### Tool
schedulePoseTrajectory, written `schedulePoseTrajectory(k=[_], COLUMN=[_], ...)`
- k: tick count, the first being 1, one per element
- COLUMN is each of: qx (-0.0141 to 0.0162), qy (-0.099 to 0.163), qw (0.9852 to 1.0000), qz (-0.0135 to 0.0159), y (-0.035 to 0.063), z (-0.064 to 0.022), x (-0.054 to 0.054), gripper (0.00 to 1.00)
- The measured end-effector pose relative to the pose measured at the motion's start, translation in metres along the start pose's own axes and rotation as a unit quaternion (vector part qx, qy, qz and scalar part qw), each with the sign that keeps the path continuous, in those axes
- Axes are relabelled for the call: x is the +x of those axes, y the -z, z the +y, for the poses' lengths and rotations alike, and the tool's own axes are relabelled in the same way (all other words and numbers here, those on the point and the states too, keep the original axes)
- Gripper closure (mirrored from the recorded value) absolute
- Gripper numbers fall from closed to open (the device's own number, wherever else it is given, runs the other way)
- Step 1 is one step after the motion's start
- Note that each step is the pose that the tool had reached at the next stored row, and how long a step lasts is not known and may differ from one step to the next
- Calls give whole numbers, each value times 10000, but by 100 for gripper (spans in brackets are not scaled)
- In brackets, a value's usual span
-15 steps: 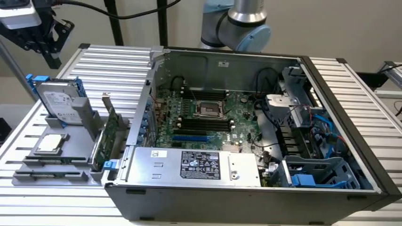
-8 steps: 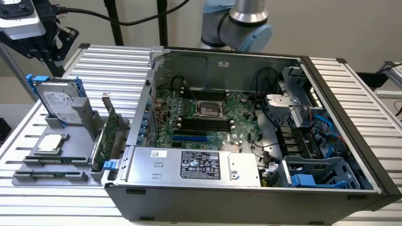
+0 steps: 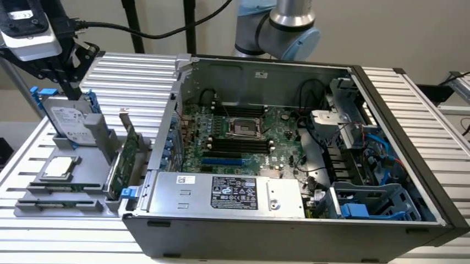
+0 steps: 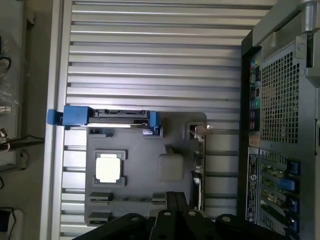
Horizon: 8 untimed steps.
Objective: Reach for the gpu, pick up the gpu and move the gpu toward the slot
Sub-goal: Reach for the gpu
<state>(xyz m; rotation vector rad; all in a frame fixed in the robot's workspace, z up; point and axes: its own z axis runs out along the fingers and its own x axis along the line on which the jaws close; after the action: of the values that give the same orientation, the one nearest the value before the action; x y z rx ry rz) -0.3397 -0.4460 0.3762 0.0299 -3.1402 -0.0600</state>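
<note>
The gpu (image 3: 131, 153) is a thin green card with a silver bracket. It stands on edge in a grey holder tray (image 3: 44, 206), at the exterior view's left beside the open computer case (image 3: 411, 165). My gripper (image 3: 74, 89) hangs above the tray's far end, over the hard drive, apart from the gpu and holding nothing. In the wrist view the gpu (image 4: 199, 165) shows edge-on, and my shut gripper (image 4: 176, 197) has its fingertips together. The blue slot (image 3: 220, 163) lies on the motherboard inside the case.
A silver hard drive with blue rails (image 3: 66, 118) (image 4: 107, 117) and a square CPU chip (image 3: 59, 168) (image 4: 108, 167) share the tray. The case's rear panel (image 4: 280, 125) stands close beside the gpu. The table (image 3: 132, 77) is ribbed metal.
</note>
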Motion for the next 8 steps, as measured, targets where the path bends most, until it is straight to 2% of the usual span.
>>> schedulePoseTrajectory(k=[8], qx=[0], qy=[1], qw=[10000], qz=[-17], y=[-135], z=[-120], x=[-242], gripper=[89])
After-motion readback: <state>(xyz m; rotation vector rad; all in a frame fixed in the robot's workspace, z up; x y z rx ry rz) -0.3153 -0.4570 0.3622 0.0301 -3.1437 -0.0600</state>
